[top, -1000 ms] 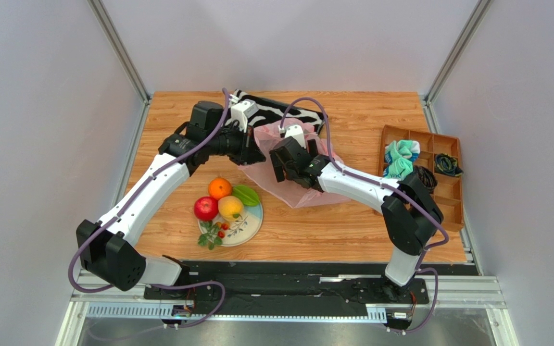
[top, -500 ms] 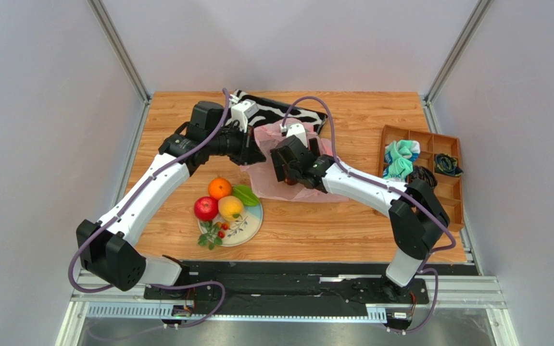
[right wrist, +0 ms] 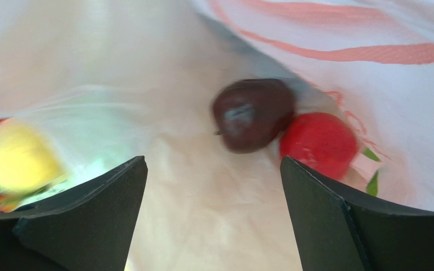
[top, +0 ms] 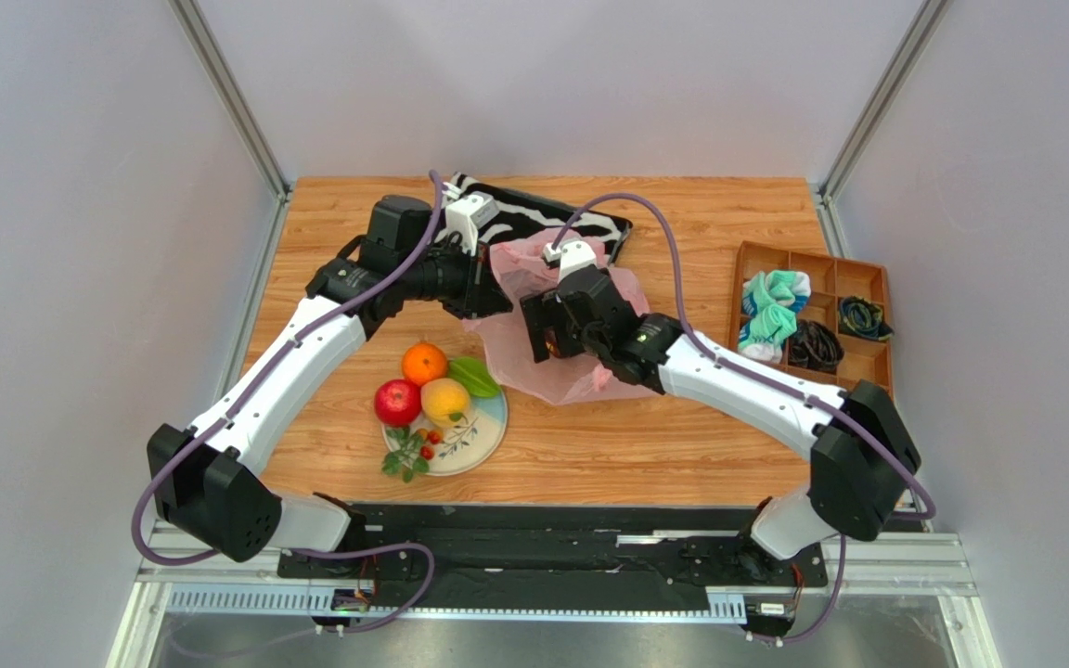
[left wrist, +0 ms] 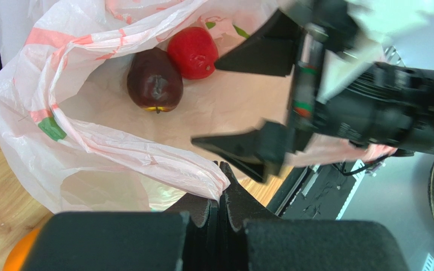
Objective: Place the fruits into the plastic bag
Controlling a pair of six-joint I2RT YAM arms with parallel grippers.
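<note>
Right elbow [top: 854, 466] farther out, fruits [right wrist: 253, 114] beyond tool [right wrist: 212, 164]

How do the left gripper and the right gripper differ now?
The left gripper is shut on the rim of the plastic bag; the right gripper is open and empty. The left sits at the mouth's edge; the right reaches inside. Both are at the same bag.

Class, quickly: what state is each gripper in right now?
Left gripper: shut, pinching the plastic bag at its rim.
Right gripper: open, empty, inside the bag's mouth.
</note>
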